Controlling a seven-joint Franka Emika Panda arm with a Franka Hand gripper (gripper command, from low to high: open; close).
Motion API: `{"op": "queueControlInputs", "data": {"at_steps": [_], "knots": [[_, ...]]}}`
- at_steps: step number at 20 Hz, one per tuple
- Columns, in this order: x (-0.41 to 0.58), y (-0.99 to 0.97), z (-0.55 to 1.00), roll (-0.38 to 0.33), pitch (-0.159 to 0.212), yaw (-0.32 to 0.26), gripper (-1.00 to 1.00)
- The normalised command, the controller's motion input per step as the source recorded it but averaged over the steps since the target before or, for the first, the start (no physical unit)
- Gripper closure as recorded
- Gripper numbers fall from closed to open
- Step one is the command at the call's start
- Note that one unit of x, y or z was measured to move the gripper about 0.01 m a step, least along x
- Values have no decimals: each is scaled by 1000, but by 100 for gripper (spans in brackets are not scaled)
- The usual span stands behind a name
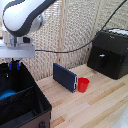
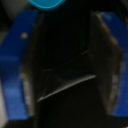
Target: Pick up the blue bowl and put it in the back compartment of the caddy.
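The blue bowl [image 1: 6, 94] lies low inside the caddy [image 1: 35, 102], the big black fabric box at the exterior view's lower left. I cannot tell which compartment holds it. My gripper [image 1: 13, 66] hangs just above the caddy's opening, higher than the bowl. In the wrist view its blue fingers [image 2: 17, 65] stand slightly apart with only black fabric [image 2: 65, 75] between them, so it is open and holds nothing. The bowl [image 2: 47, 3] shows as a bright sliver at the edge of the wrist view, outside the fingers.
A flat dark-blue slab [image 1: 65, 76] stands on edge beside the caddy, with a red cup [image 1: 83, 84] next to it. A black air fryer [image 1: 110, 52] sits at the back right. The wooden table [image 1: 95, 107] runs to the right, and a woven screen stands behind.
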Motion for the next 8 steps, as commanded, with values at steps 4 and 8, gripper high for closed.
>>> {"op": "queueControlInputs", "data": {"at_steps": [4, 8], "knots": [[-139, -482, 561, -9, -151, 187, -100], [-167, -311, 494, -46, -226, 253, -100]]}}
